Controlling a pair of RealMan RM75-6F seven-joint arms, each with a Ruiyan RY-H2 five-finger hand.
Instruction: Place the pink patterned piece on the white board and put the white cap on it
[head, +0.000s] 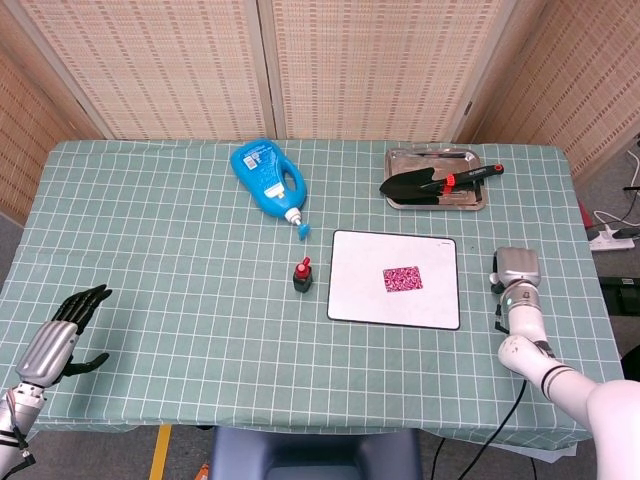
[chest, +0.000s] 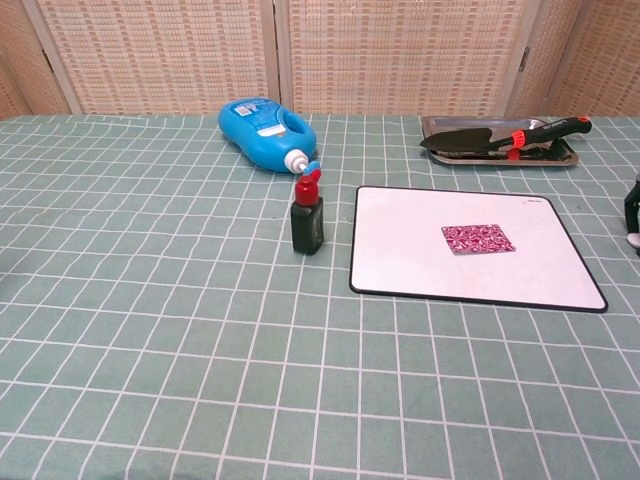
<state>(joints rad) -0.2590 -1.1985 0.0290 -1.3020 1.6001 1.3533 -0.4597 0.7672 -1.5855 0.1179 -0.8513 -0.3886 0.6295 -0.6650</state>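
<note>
The right hand (head: 518, 272) sits at the tabletop's (head: 150, 240) right edge, just right of the white board (head: 394, 279); its fingers are hidden under the wrist, so I cannot tell how they lie. A sliver of the white cap (chest: 634, 240) shows at the chest view's right border. The pink patterned piece (head: 402, 278) lies flat on the board. Far off, the left hand (head: 62, 333) rests empty, fingers spread, at the near left corner.
</note>
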